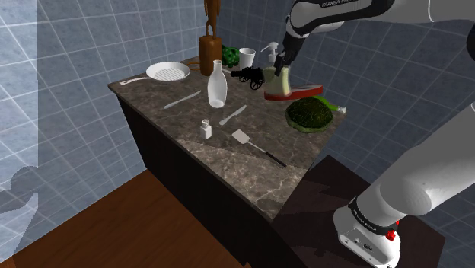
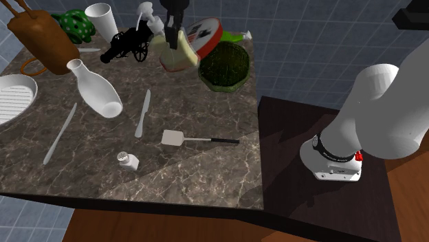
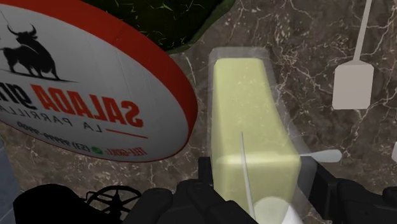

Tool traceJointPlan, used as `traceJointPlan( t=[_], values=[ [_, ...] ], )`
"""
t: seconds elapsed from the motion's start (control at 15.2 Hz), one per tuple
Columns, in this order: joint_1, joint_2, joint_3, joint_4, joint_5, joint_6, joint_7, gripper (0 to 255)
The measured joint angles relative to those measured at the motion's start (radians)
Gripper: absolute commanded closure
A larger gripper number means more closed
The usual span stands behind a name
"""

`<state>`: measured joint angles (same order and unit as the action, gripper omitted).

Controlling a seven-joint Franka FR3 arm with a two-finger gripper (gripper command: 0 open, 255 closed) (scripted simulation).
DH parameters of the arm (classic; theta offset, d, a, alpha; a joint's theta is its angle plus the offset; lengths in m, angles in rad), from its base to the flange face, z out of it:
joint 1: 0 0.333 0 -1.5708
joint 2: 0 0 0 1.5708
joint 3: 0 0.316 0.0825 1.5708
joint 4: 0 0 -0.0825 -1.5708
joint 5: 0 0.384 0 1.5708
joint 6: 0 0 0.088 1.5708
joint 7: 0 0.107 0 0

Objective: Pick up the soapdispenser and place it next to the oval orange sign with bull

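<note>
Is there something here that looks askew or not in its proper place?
Yes. The pale yellow-green block, clasped in the hand, hangs tilted rather than upright. It is beside the oval sign, which itself sits slanted, not flat, by the dark green mound.

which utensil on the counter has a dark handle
The flat white-bladed spatula, nearest the stand; the longer slim utensil and the shorter slim utensil are pale throughout.
</note>
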<state>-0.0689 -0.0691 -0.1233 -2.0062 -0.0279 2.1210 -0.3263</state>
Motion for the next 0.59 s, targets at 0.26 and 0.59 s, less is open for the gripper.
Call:
traceJointPlan(
  t=[0.26,0.59],
  values=[
    [-0.001,0.013,-0.001,-0.039,0.001,0.052,-0.001,255],
    [-0.002,0.030,-0.003,-0.090,0.003,0.120,-0.003,255]
  ],
)
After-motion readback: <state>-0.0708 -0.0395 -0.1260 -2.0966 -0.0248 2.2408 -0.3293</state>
